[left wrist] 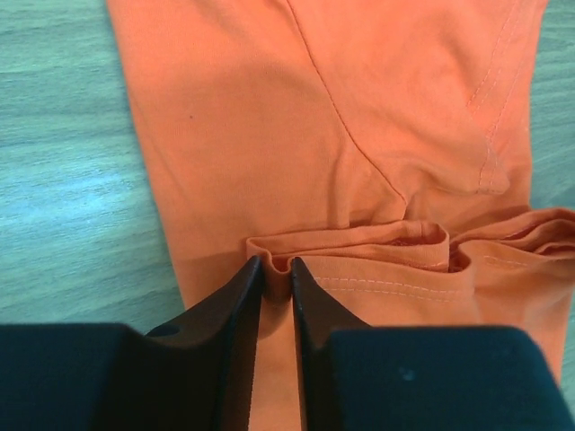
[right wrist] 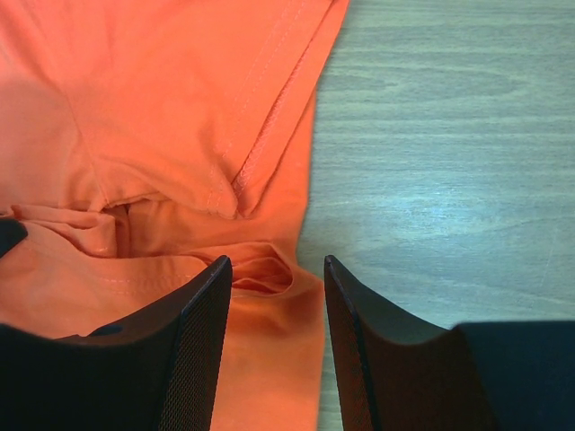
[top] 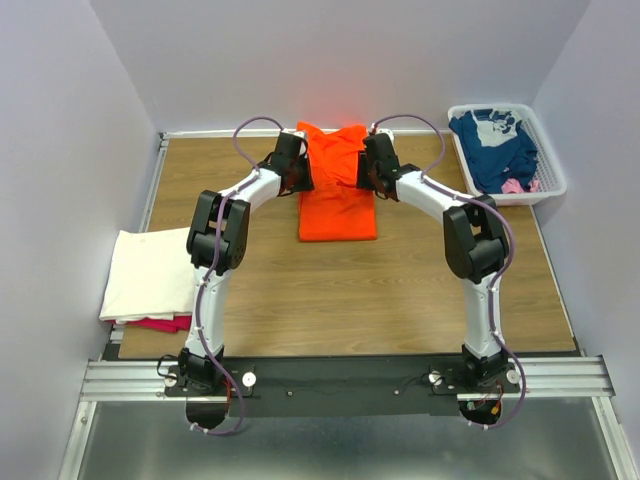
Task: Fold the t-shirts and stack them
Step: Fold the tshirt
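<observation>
Top external view has the orange t-shirt (top: pixel 338 205) in the upper middle of the frame, folded into a long narrow panel on the table (top: pixel 400 290), its far end bunched between the two wrists. At its left edge sits the left gripper (top: pixel 303 178), and the left wrist view shows those jaws drawn nearly together, pinching a doubled ridge of hem. Over on the right edge is the right gripper (top: pixel 366 172); its own camera shows the jaws spread, straddling a small loop of hem, nothing gripped yet. The step in hand looks like taking both corners of the folded-up hem to straighten it. Next move calls for the right jaws to close on that loop, then both grippers to adjust the hem a little where it lies and let it go. Further out, a cream-white t-shirt (top: pixel 150 275) lies folded at the left edge on a magenta-pink t-shirt (top: pixel 160 323), the stack so far, and a navy blue t-shirt (top: pixel 495 150) waits crumpled in the white basket (top: pixel 555 185) at upper right.
</observation>
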Motion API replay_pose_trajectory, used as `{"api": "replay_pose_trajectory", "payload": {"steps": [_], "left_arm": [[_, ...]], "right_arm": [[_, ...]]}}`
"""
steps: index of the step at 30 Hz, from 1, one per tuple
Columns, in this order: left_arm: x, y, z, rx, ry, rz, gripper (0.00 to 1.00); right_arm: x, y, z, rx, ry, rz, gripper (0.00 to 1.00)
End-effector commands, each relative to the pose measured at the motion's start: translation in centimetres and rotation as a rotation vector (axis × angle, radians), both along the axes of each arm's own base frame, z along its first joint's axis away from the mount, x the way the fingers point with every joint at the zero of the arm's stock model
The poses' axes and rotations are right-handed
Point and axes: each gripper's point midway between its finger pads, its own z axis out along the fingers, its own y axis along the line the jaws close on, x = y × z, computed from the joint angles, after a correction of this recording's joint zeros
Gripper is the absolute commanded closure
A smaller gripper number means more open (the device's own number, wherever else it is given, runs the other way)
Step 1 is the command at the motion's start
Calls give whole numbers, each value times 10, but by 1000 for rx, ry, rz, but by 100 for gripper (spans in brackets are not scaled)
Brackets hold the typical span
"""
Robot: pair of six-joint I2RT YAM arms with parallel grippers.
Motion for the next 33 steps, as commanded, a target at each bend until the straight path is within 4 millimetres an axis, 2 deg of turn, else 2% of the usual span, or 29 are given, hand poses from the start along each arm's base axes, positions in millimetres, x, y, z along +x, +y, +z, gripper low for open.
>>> {"api": "replay_pose_trajectory", "payload": {"steps": [1, 5, 6, 8, 11, 12, 16, 21, 25, 33], "left_arm": [[-6, -6, -10, -16, 14, -25, 79], [-7, -6, -8, -21, 13, -25, 86], [-6, -6, -6, -23, 9, -25, 92], [-6, -6, -5, -25, 8, -23, 93], [-7, -7, -2, -31, 4, -23, 99], [-7, -7, 1, -32, 2, -21, 100], [-7, -5, 12, -41, -17, -11, 100], [-8, -3, 28, -47, -42, -2, 100], [-8, 3, 45, -53, -76, 21, 100], [-9, 15, 58, -54, -97, 50, 100]], "right_arm": [[0, -2, -26, -25, 38, 6, 47], [-1, 0, -34, -14, 56, 11, 47], [-1, 1, -36, -8, 61, 13, 47], [-2, 2, -39, -4, 66, 12, 49], [-1, 3, -39, 2, 66, 7, 59], [0, 2, -38, -1, 63, 2, 67], [3, 0, -28, 4, 42, -16, 85], [5, -3, -15, 7, 15, -39, 93], [5, -5, -3, 19, -3, -50, 95], [6, -3, 14, 40, -34, -50, 96]]}}
